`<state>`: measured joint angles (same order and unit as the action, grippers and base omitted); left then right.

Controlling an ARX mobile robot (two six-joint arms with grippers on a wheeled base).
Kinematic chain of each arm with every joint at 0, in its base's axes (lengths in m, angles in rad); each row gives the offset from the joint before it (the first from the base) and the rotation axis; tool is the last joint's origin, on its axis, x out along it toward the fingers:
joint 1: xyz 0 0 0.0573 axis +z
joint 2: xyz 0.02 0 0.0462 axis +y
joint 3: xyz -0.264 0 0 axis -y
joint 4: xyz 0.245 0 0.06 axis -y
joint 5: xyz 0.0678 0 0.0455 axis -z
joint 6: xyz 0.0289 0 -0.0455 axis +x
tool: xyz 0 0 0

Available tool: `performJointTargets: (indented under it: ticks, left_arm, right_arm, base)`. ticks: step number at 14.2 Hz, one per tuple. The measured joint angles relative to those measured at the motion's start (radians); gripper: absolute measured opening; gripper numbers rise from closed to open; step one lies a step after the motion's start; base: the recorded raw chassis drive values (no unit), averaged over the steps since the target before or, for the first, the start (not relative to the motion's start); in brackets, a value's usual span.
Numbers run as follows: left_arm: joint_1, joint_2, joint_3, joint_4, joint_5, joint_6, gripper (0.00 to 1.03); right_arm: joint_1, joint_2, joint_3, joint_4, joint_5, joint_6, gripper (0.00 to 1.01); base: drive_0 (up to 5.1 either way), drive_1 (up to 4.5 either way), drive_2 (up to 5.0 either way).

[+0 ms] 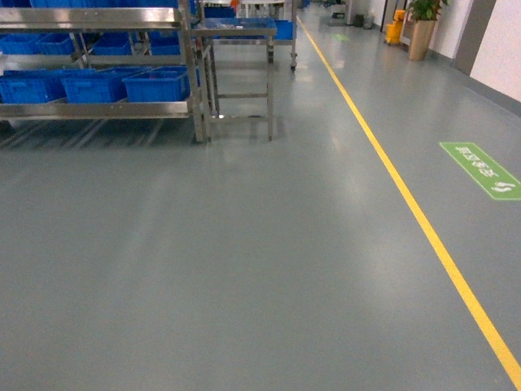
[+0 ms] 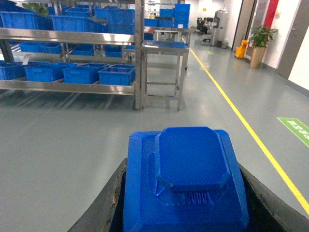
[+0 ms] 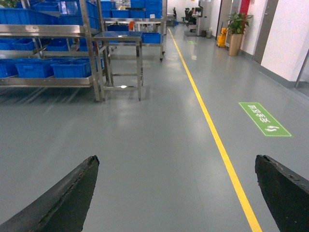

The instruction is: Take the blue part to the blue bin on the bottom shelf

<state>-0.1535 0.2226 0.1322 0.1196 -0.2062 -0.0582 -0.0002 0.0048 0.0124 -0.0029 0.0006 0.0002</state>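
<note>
Left gripper point(image 2: 186, 203) clamps ridged, blocky blue part point(image 2: 188, 179); right gripper point(image 3: 176, 193) black fingers point(image 3: 67, 198) spread, empty. Blue bins point(image 1: 155, 84) on steel bottom shelf point(image 1: 98, 110).

One blue part point(image 2: 186, 183) shows in the left wrist view, and one rack point(image 1: 98, 61) stands with one small steel table point(image 1: 236, 73) beside it. On the bottom shelf point(image 1: 98, 108) the head view shows three blue bins point(image 1: 155, 84), while the left wrist view shows four there; further bins on the upper decks are too crowded to count. There is one yellow floor line point(image 1: 407, 195), two green floor signs point(image 1: 482, 169) and one potted plant point(image 1: 423, 24).
</note>
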Motion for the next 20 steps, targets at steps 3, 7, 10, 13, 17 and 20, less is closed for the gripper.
performJointTargets:
  ticks: [3, 7, 10, 13, 17, 20]
  left_arm:
    - [0.000, 0.001, 0.000, -0.001, 0.000, 0.000, 0.43]
    - [0.000, 0.000, 0.000, 0.001, 0.001, 0.000, 0.43]
    - [0.000, 0.000, 0.000, -0.003, 0.000, -0.001, 0.43]
    - [0.000, 0.001, 0.000, 0.000, 0.001, -0.002, 0.43]
    - [0.000, 0.000, -0.001, 0.000, 0.001, -0.002, 0.43]
    - [0.000, 0.002, -0.001, -0.002, 0.000, -0.003, 0.43]
  right_arm:
    - [0.000, 0.000, 0.000, -0.002, 0.000, 0.000, 0.98]
    - [0.000, 0.000, 0.000, 0.000, 0.000, 0.000, 0.98]
    - [0.000, 0.000, 0.000, -0.003, 0.000, 0.000, 0.98]
    - [0.000, 0.000, 0.000, 0.002, 0.000, 0.000, 0.98]
    - [0.000, 0.000, 0.000, -0.003, 0.000, 0.000, 0.98]
    - [0.000, 0.000, 0.000, 0.003, 0.000, 0.000, 0.98]
  base:
    - [0.1, 4.14, -4.0]
    - [0.1, 4.14, -4.0]
    - [0.1, 4.14, -4.0]
    - [0.1, 4.14, -4.0]
    - [0.1, 4.14, -4.0]
    - [0.1, 4.14, -4.0]
